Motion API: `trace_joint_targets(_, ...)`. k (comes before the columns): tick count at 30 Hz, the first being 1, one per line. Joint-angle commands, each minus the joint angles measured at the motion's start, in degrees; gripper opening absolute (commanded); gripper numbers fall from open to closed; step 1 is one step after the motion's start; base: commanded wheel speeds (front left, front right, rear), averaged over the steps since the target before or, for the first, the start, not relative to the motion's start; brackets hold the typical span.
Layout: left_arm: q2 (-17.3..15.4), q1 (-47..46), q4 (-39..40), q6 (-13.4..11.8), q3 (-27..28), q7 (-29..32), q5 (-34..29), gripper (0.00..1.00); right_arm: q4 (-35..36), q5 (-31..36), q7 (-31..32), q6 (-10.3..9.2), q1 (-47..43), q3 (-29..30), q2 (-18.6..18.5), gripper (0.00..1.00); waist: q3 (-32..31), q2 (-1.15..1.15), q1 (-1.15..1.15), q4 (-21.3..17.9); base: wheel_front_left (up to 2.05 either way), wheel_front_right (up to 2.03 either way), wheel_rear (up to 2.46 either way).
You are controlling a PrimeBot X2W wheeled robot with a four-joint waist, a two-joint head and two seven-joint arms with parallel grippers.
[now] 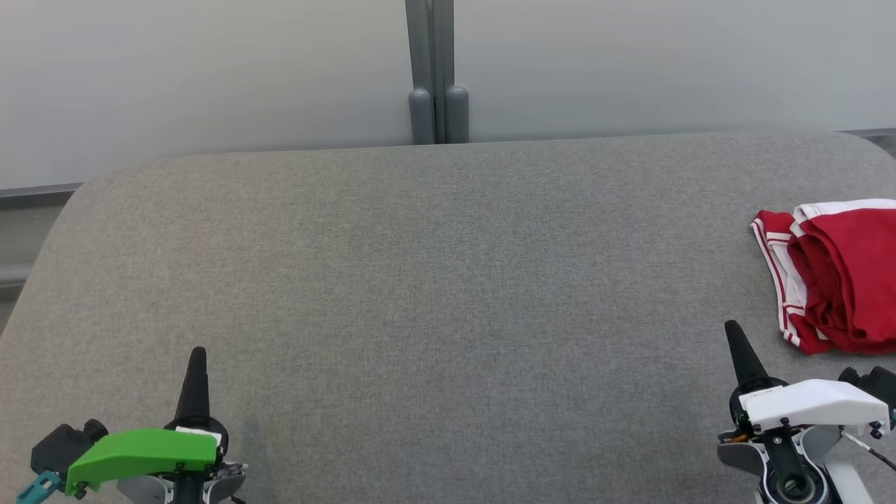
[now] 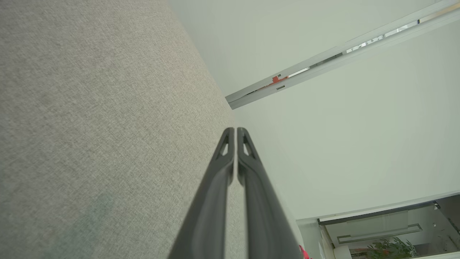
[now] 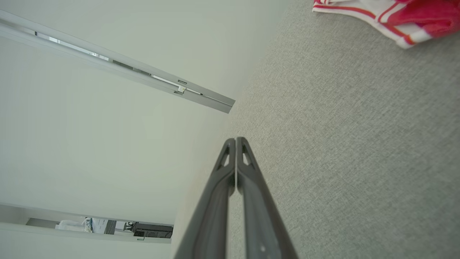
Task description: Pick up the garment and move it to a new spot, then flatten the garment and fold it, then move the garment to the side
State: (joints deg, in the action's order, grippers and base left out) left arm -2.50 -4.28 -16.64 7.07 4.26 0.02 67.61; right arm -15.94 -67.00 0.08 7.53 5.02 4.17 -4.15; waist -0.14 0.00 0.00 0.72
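Note:
The garment (image 1: pixel 836 276) is red with white stripes along its edges. It lies bunched and folded over at the right edge of the grey fabric table (image 1: pixel 434 294), and its striped edge (image 3: pixel 388 14) also crosses the top right of the right wrist view. My right gripper (image 1: pixel 732 329) is shut and empty, just left of and nearer than the garment, not touching it. At the lower left my left gripper (image 1: pixel 199 352) is shut too, far from the garment. Both wrist views show the dark fingers (image 2: pixel 230 151) pressed together, with the right pair of fingers (image 3: pixel 230 158) over bare table.
A pale wall stands behind the table, with a grey post (image 1: pixel 437 77) at its middle. The table's far corners are rounded, and its left edge drops to a floor strip (image 1: pixel 21 238).

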Motion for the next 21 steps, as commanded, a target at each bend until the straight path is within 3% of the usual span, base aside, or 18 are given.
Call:
trace_joint_targets(1,-0.4,-1.5,0.8,0.3,0.4,0.5,1.4,0.00,0.8,-1.6,0.4,-0.04,1.1,0.3,0.0,0.00,0.0,0.00,0.00,0.0,0.00,0.00,0.00)
trace_joint_targets(21,-0.5,-1.9,1.6,0.5,1.2,3.0,11.3,0.00,1.3,-11.7,3.0,-0.03,1.3,1.2,0.5,0.00,0.1,0.00,0.00,-0.3,0.00,0.00,0.00)
